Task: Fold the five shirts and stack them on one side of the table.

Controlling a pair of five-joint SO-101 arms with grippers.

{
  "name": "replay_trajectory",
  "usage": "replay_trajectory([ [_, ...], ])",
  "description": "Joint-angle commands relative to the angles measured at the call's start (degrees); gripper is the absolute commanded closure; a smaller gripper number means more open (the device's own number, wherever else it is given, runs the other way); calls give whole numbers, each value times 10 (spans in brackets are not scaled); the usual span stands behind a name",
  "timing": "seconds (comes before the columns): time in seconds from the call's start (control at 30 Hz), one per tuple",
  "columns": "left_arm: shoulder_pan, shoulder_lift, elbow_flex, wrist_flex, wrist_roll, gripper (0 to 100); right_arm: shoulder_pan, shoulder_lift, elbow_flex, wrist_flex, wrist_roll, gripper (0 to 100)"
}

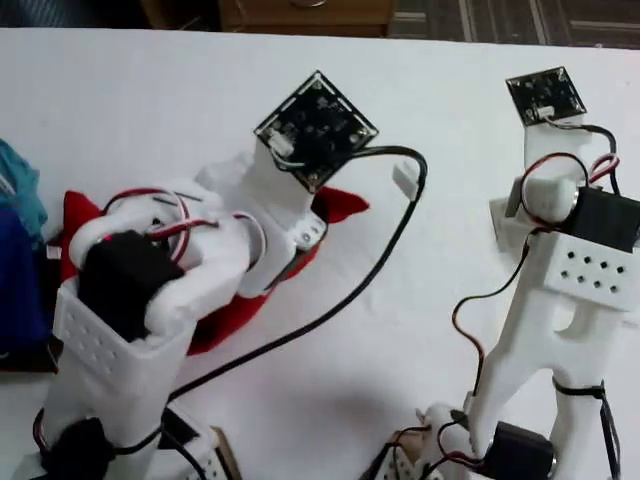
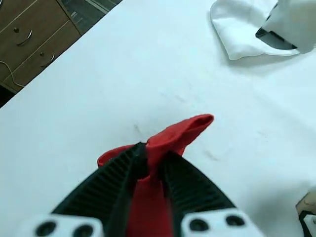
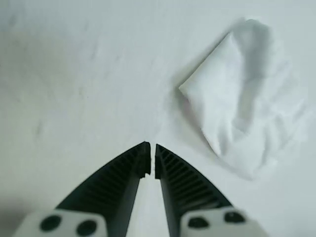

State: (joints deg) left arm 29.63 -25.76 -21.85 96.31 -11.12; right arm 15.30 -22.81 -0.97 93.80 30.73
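While the left gripper (image 2: 150, 158) clamps tight on a fold of the red shirt (image 2: 185, 131) on the white table (image 2: 123, 74), the right gripper (image 3: 152, 158) — all but closed, holding nothing — sits near the white shirt (image 3: 247, 113).

**Lone red shirt stands out on an all-white table**

A plain red shirt (image 2: 185, 129) is the one bright patch on the white table (image 2: 148, 64). It sits between the ribbed black fingers (image 2: 116, 180) of the left gripper (image 2: 152, 153). The right gripper (image 3: 151, 148) shows the same ribbed black on white mounts, near a plain white shirt (image 3: 247, 113) that almost matches the table. From above, the left arm (image 1: 130, 340) and right arm (image 1: 560, 300) are white, with black motors and red, black and white wires. Their camera boards (image 1: 316, 130) are black. A dark blue shirt (image 1: 15, 290) and a teal shirt (image 1: 20, 185) show at the table's edge. The wooden drawers (image 2: 29, 39) are brown.
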Motion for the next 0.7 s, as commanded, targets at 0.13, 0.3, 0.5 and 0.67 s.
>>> replay_trajectory([
  [0.13,-149,48,-22,-13,4,769,6,-14,-1,-38,9,980],
  [0.3,-287,88,-9,25,-34,768,4,-13,21,-77,10,980],
  [0.5,-325,91,108,62,-108,768,3,-13,142,-158,10,980],
  [0.67,-283,44,301,61,-153,767,3,-13,193,-196,10,980],
])
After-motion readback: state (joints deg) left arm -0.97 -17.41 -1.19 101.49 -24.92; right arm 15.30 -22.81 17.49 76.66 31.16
